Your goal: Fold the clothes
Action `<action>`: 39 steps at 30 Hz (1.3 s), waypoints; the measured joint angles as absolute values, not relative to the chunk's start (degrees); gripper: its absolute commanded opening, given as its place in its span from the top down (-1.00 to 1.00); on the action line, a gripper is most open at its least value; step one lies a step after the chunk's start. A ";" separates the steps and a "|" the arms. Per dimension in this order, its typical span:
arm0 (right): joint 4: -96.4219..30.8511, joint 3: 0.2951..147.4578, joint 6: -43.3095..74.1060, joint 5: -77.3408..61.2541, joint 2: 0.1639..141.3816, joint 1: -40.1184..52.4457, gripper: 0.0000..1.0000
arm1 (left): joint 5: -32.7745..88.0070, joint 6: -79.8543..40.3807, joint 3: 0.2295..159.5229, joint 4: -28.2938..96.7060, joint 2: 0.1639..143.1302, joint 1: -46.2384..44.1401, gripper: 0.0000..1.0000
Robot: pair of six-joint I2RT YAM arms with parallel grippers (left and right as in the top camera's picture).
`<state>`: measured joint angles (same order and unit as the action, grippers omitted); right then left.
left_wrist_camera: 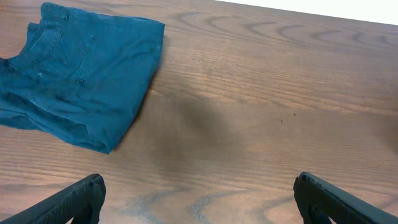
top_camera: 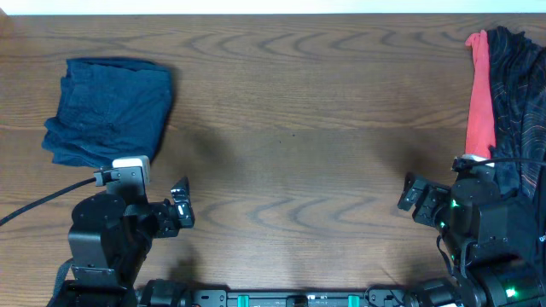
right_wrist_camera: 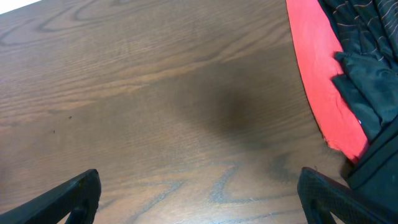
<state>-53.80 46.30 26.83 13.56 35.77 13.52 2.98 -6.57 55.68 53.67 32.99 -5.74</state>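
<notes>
Shorts (top_camera: 107,109) in navy lie at 11 o'clock from my left gripper (top_camera: 181,209), but I judge the next pick is the coral-red garment (top_camera: 480,94), long axis 12-to-6, beside the speckled garment (top_camera: 516,94) at 1 o'clock from my nearer right gripper (top_camera: 418,198); both jaws gape empty.

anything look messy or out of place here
Nothing damaged or spilled. The shorts lie roughly folded at far left. At the right edge the red garment is a long crumpled strip, with the dark speckled garment bunched partly over it, neither one folded.
</notes>
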 measured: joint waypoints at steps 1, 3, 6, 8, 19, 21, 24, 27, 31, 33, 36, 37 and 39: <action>-53.80 46.30 26.83 13.54 35.77 13.52 -0.98 | 2.98 -6.57 55.68 53.67 32.99 -5.74 -0.96; -53.87 46.30 26.83 13.54 35.77 13.52 -0.99 | 2.98 -6.57 55.68 53.67 32.99 -5.74 -0.96; -55.59 46.28 26.83 13.58 35.73 13.50 -0.99 | 2.98 -6.57 55.68 53.67 32.99 -5.74 -0.96; -55.86 46.13 26.79 13.65 35.57 13.32 -0.98 | 2.98 -6.59 55.68 53.67 32.99 -5.74 -0.96; -33.67 30.28 16.14 6.09 20.34 6.94 -0.98 | 2.98 -6.57 55.57 53.78 32.99 -5.74 -0.96; -27.46 25.28 15.14 4.32 16.21 6.39 -0.99 | 2.96 -6.59 55.57 53.65 33.01 -5.74 -0.96; -18.72 19.00 12.75 1.96 11.09 6.26 -0.98 | 2.96 -6.57 55.53 53.71 32.99 -5.74 -0.96; -11.18 14.09 10.79 0.25 7.62 6.22 -0.99 | 2.96 -6.57 55.51 53.74 32.99 -5.74 -0.96; -3.70 8.16 9.43 -0.89 3.92 5.76 -0.98 | 2.96 -6.57 55.51 53.74 32.99 -5.74 -0.96; -0.03 5.10 8.47 -1.39 2.20 5.45 -0.98 | 2.96 -6.57 55.51 53.74 32.99 -5.74 -0.96; 4.27 1.80 5.23 -3.38 0.93 5.39 -0.99 | 2.96 -6.57 55.51 53.76 32.99 -5.74 -0.96; 4.16 1.28 4.10 -4.16 0.84 5.37 -0.99 | 2.96 -6.57 55.51 53.71 32.99 -5.74 -0.96; 2.79 0.67 1.48 -5.48 0.80 5.30 -0.98 | 2.96 -6.57 55.51 53.74 32.99 -5.74 -0.96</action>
